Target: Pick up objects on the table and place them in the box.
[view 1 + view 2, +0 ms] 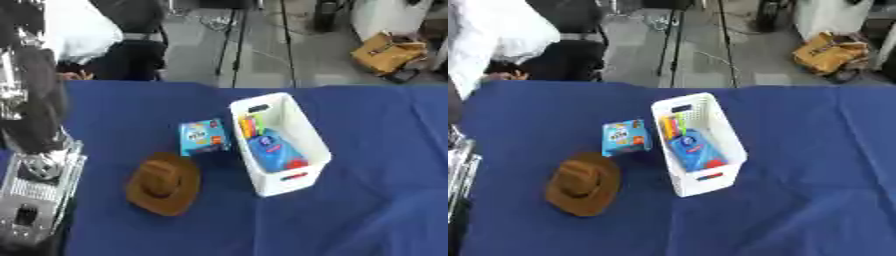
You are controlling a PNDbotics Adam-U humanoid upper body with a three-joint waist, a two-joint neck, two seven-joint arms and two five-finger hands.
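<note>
The left arm [35,165] is showing mainly in the left eye view; neither hand is visible, so grip can't be told. The cowboy hat [164,183] and blue carton [204,137] are lying beside the white box [302,129].

White plastic box [302,131], seemingly matt

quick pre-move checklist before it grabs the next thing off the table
1. Things left on the cloth: brown hat and blue carton both outside the box: ok, two targets.
2. Hat free to grasp: lies apart from the carton and box: ok.
3. White box upright, open top: ok.
4. Room in the box: a blue packet and coloured items fill part of it; space for the hat: cannot tell.
5. Left arm at the left edge, hand unseen: cannot tell.
6. Right hand: not in view.
</note>
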